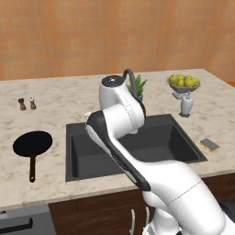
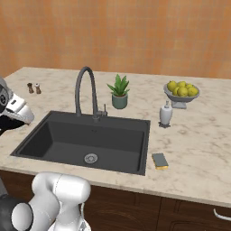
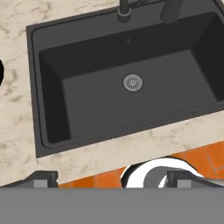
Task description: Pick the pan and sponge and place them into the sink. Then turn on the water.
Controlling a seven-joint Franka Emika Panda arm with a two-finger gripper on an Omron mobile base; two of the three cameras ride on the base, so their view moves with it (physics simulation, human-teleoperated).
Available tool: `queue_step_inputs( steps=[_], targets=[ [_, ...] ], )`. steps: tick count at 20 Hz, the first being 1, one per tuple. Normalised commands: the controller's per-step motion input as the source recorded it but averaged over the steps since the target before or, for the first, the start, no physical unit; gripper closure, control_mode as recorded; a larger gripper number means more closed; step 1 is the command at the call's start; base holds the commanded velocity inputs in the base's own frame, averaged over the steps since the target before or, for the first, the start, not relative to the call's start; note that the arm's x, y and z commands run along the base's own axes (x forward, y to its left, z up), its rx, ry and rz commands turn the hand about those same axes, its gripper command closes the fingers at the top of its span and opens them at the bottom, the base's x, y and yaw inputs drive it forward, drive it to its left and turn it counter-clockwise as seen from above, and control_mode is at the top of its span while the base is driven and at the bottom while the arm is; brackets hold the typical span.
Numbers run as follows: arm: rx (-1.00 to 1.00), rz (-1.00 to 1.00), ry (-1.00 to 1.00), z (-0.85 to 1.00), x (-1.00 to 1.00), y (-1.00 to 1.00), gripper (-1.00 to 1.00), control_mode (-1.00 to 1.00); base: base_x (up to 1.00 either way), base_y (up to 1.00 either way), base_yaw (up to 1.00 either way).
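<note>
The black pan (image 1: 32, 143) lies flat on the counter left of the sink (image 1: 73, 151), its brown handle pointing toward the front edge. A sliver of the pan (image 3: 1, 72) shows at the left edge of the hand view. On the counter to the right of the sink (image 2: 144, 135), near its front corner, rests the yellow sponge (image 1: 210, 145) (image 2: 159, 161). My gripper (image 3: 113, 178) hangs above the sink's front rim (image 3: 109, 140), looking down at the drain (image 3: 132, 82). It is open with nothing between its fingertips (image 3: 43, 177). No water falls from the arched faucet (image 2: 85, 90).
Behind the sink stand a potted plant (image 2: 119, 92), a soap dispenser (image 2: 166, 115) and a bowl of lemons (image 2: 181, 92). Two small shakers (image 1: 26, 103) stand at the back left. My arm (image 1: 124, 124) crosses over the sink.
</note>
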Motion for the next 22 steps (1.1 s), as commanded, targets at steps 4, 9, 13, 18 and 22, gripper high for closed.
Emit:
queue_step_inputs(
  steps=[4,9,13,18,22],
  targets=[
    [-0.01,-0.07,0.0,-0.32,0.0,1.0,-1.0,-1.0,0.0,0.0,0.0],
    [-0.01,-0.02,0.0,-0.45,0.2,1.0,-1.0,-1.0,0.0,0.0,0.0],
    [-0.02,0.16,0.0,-0.44,0.36,0.93,-1.0,-1.0,0.0,0.0,0.0],
    [-0.01,0.22,0.05,-0.32,0.24,0.85,-1.0,-1.0,0.0,0.0,0.0],
    [0.0,0.18,0.07,-0.24,0.07,0.67,-1.0,-1.0,0.0,0.0,0.0]
  ],
)
